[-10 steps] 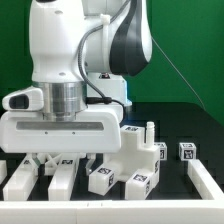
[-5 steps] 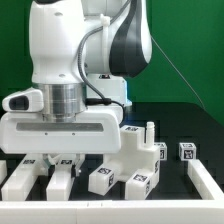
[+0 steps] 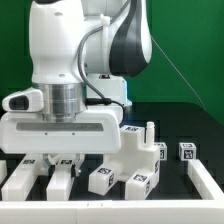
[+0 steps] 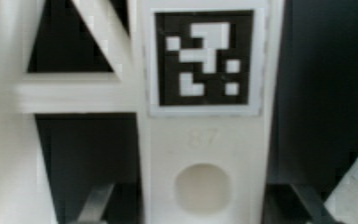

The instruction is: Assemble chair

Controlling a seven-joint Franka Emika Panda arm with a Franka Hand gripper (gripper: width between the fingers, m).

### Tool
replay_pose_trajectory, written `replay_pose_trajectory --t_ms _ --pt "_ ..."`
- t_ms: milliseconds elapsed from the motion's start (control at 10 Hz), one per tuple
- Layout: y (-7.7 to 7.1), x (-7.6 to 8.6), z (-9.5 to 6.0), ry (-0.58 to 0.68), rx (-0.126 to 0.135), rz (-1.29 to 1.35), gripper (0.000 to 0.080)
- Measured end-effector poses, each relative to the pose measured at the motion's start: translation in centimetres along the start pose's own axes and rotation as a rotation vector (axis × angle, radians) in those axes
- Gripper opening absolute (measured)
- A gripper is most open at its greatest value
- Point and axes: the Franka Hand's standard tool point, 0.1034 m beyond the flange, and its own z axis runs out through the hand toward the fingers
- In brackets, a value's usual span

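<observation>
Arm [image 3: 70, 60]: white and large, filling the exterior view's left and middle.
Fingers [image 3: 63, 160]: pointing down, low over the desk, among the parts at the exterior view's lower left; standing on both sides of a white bar; cannot tell whether pressed on it or only close around it.
Bar [image 4: 206, 150]: long and white, running between the fingers in the wrist view; carrying a black-and-white tag [image 4: 206, 60] and, further along the same face, a round dent [image 4: 202, 187].
Chair parts: white, lying on the desk in a row near the front.
Long piece [image 3: 18, 180]: at the exterior view's far left, just beside the fingers.
Tagged blocks [image 3: 100, 180]: near the middle, side by side.
Post piece [image 3: 140, 150]: upright behind the blocks.
Small cube [image 3: 187, 152]: apart, toward the exterior view's right.
Flat panel [image 3: 207, 180]: at the right edge, partly cut off.
Desk [image 3: 190, 115]: dark surface.
</observation>
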Motion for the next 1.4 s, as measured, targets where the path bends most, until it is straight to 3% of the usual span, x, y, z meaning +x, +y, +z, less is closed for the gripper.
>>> replay_pose_trajectory --t_ms 200,300,600,900,1000,1100,1300,1400 --pt "0.0 -0.1 -0.1 -0.008 0.003 0.008 0.0282" --pt "0.0 -0.5 -1.1 -0.038 0.017 0.049 0.0282" --pt "0.1 -0.5 -5.5 -0.063 0.042 0.109 0.0284" --pt "-2.2 0.7 -9.2 -0.069 0.04 0.176 0.0284" --pt "-1.9 1.4 -8.9 0.0 0.071 0.128 0.0284" --pt "-1.7 1.0 -8.6 -0.008 0.073 0.144 0.0284" --pt "-2.0 1.1 -8.8 -0.017 0.07 0.153 0.0284" --pt "-2.8 1.3 -10.6 -0.055 0.048 0.162 0.0284"
